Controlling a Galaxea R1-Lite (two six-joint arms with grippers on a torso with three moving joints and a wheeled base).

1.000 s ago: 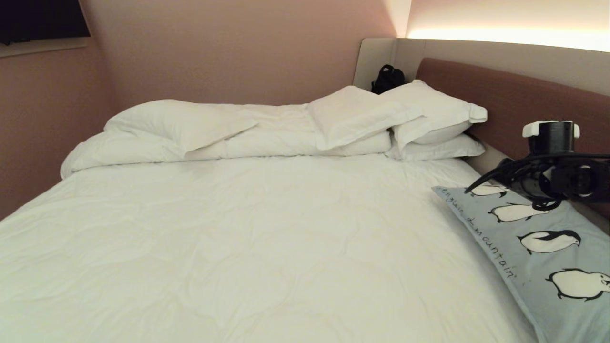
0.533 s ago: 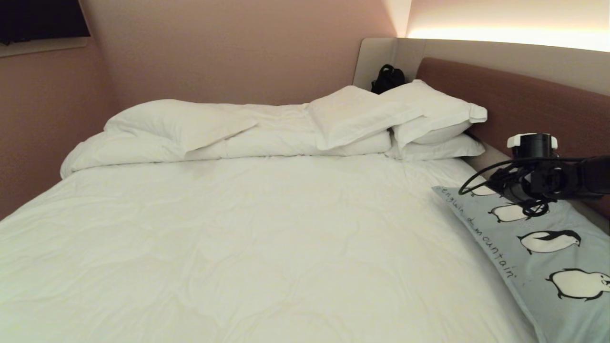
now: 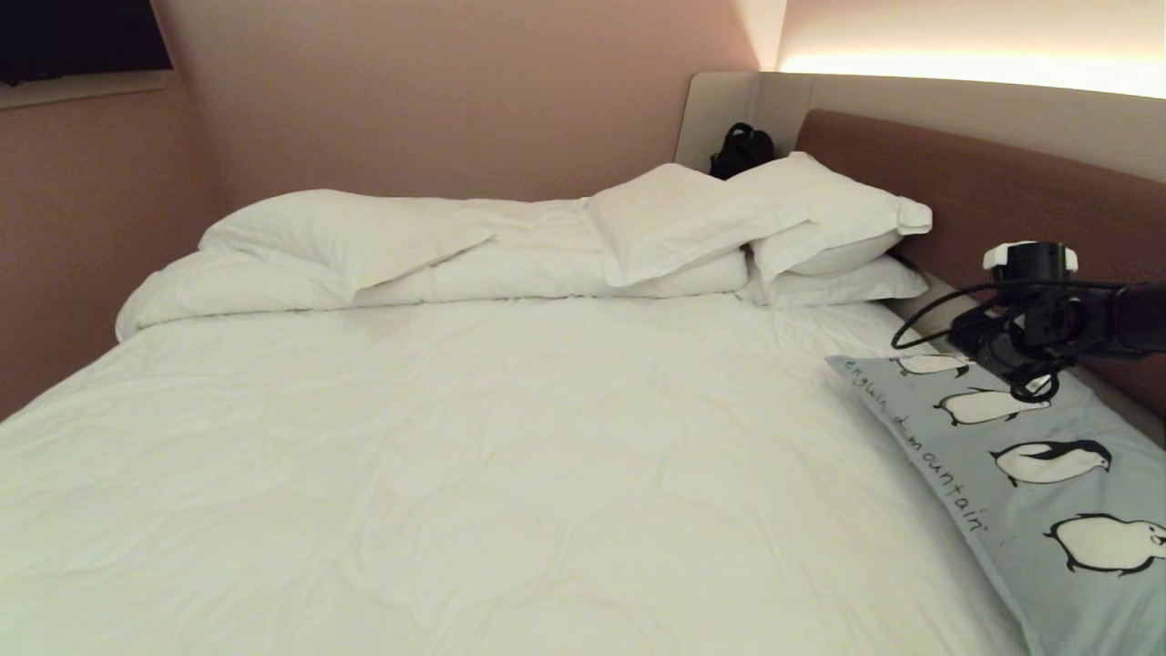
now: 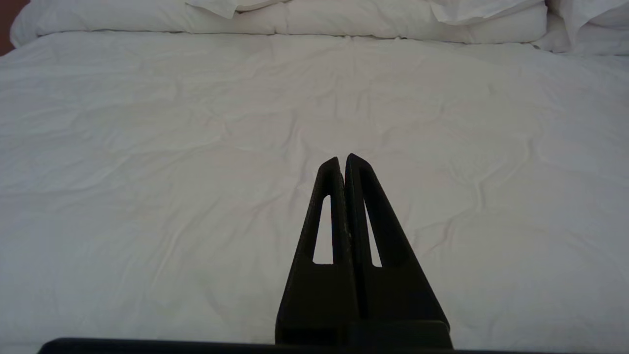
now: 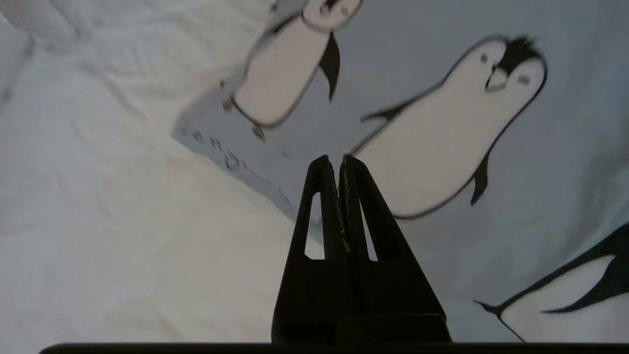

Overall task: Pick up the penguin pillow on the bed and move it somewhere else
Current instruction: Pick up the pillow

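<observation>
The penguin pillow (image 3: 1048, 483), light blue-grey with black-and-white penguins, lies flat at the right side of the bed (image 3: 510, 437), next to the headboard. My right arm (image 3: 1048, 328) reaches in from the right over the pillow's far end. In the right wrist view the right gripper (image 5: 340, 158) is shut and empty, hovering above the penguin pillow (image 5: 565, 162) near its lettered edge. The left gripper (image 4: 343, 158) is shut and empty, held low over the bare white duvet (image 4: 196, 147); it is outside the head view.
Plain white pillows (image 3: 692, 219) and a folded duvet (image 3: 346, 237) are piled along the far end of the bed. A black bag (image 3: 740, 150) sits in the corner behind them. The brown headboard (image 3: 984, 191) borders the right side, and a pink wall stands at the left.
My right arm has stretched further out over the pillow's far end, its wrist dipping and then lifting a little. The pillow and the left gripper have stayed still.
</observation>
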